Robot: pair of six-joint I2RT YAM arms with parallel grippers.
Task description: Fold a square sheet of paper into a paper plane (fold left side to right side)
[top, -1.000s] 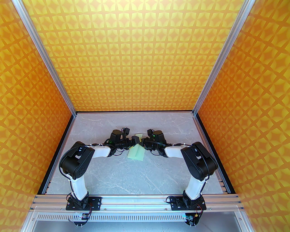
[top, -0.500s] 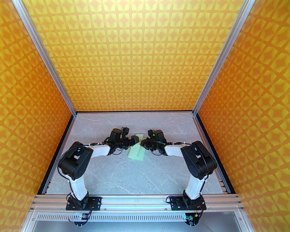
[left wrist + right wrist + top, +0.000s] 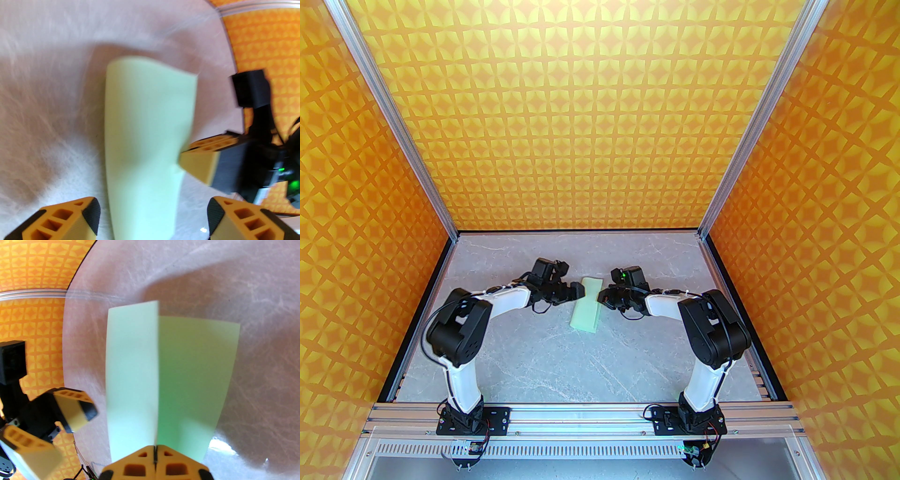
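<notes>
Though folded, narrow mint sheet

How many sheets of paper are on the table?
1. The sheet lies folded in the middle of the table, between the left gripper and the right gripper, which pinches its edge.

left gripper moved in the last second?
Yes. The left gripper edged slightly toward the back edge of the table.
</notes>
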